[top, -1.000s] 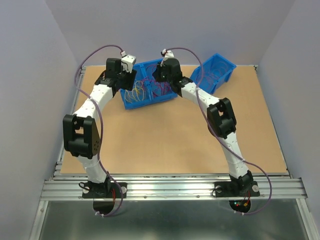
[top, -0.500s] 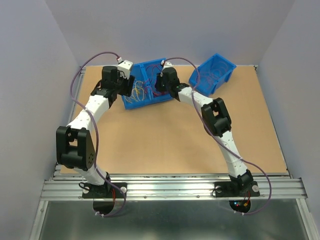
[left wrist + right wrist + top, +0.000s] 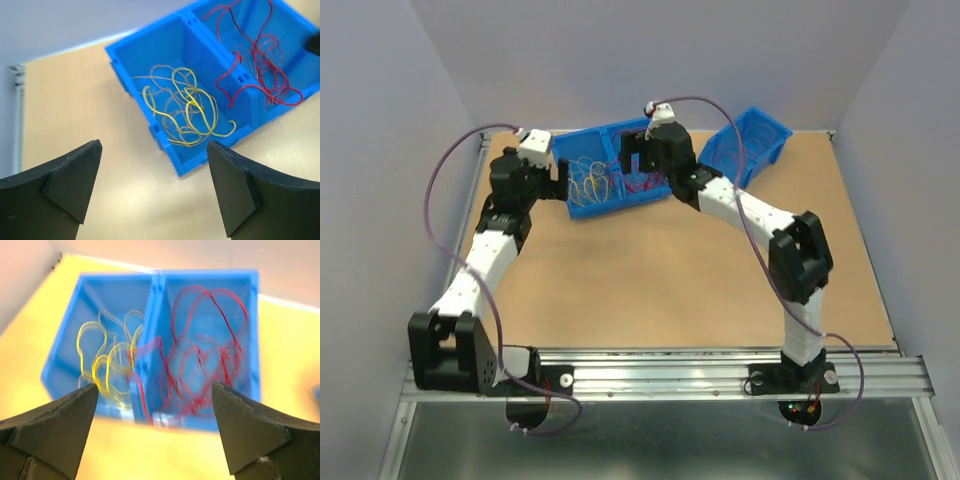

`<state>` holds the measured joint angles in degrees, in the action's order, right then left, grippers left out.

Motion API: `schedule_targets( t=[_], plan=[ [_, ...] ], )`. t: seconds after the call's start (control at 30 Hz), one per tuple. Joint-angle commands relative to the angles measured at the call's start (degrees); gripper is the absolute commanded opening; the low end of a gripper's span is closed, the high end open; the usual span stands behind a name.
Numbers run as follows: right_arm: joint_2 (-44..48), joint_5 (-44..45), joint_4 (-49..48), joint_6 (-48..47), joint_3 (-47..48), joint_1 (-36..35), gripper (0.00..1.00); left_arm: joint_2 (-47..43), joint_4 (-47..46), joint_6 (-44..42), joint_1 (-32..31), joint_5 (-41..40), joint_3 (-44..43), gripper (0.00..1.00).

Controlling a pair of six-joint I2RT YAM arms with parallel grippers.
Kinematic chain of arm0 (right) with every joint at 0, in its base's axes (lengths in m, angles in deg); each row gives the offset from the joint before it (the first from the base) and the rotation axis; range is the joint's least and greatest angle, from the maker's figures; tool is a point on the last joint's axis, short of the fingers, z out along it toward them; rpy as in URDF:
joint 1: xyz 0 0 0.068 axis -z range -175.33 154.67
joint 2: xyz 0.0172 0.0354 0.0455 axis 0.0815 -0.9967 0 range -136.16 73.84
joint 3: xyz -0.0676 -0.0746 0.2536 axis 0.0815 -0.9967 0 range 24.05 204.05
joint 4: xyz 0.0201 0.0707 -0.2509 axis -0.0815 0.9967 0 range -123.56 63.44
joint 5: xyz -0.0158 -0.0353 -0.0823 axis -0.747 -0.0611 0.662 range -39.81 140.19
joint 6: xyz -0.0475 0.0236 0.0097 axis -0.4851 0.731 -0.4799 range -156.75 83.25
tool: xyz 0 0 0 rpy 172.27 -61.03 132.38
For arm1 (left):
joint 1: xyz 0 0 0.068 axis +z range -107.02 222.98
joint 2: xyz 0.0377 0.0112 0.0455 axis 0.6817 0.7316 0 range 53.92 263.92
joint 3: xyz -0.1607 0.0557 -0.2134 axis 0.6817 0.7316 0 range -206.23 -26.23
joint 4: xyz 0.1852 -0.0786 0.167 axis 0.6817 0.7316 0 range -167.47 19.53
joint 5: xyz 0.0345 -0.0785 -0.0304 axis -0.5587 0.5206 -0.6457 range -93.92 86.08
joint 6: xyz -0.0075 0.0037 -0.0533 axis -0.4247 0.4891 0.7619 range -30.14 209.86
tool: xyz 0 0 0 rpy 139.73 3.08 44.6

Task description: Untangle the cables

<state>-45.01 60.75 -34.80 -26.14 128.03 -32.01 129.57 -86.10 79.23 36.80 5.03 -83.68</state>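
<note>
The cables lie in two joined blue bins (image 3: 582, 210). A loose yellow tangle (image 3: 185, 107) (image 3: 107, 365) (image 3: 590, 185) fills the left bin. Red strands (image 3: 260, 60) (image 3: 205, 355) (image 3: 645, 182) loop through the right bin, and one red strand runs along the wall between the bins. My left gripper (image 3: 154, 147) (image 3: 560, 183) is open and empty, off the left bin's near left corner. Over the near edge of the red bin, my right gripper (image 3: 155, 386) (image 3: 638, 165) is open too, holding nothing.
A third blue bin (image 3: 752, 140) sits tilted at the back right of the brown tabletop (image 3: 650, 280). Grey walls close in the table on the left, back and right. The arms' purple-grey cables arc above both wrists.
Both grippers have opened wide. The left arm has swung left, away from the yellow bin. The right arm has stretched out, its elbow moving right, with its gripper still by the red bin.
</note>
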Motion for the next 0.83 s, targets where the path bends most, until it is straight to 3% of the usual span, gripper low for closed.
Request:
schedule_targets(
  t=[0.0,0.1,0.27,0.37,0.53,0.8],
  plan=[
    [21.5,1.3,-12.1,-2.1,-27.8,-0.9,1.00,-12.6,-13.0,0.4,2.4,2.6,10.6,0.99],
    [39.2,1.6,-21.8,-1.9,-50.9,-1.4,1.00,-20.7,-13.4,-2.2,2.7,4.7,18.5,0.99],
    [58.9,3.9,-20.2,1.8,-70.2,-1.5,1.00,-32.4,-11.3,-4.0,3.1,9.0,26.2,0.99],
    [66.1,6.6,-20.1,5.4,-79.9,-1.5,1.00,-36.9,-9.6,-5.4,3.2,13.4,29.8,0.99],
    [80.4,11.6,-20.1,9.8,-89.9,-1.5,1.00,-42.3,-9.4,-6.5,3.3,12.6,34.0,0.99],
    [85.2,12.3,-19.7,11.5,-92.6,-1.5,1.00,-45.3,-10.2,-6.4,3.3,13.3,35.5,0.99]
  ],
)
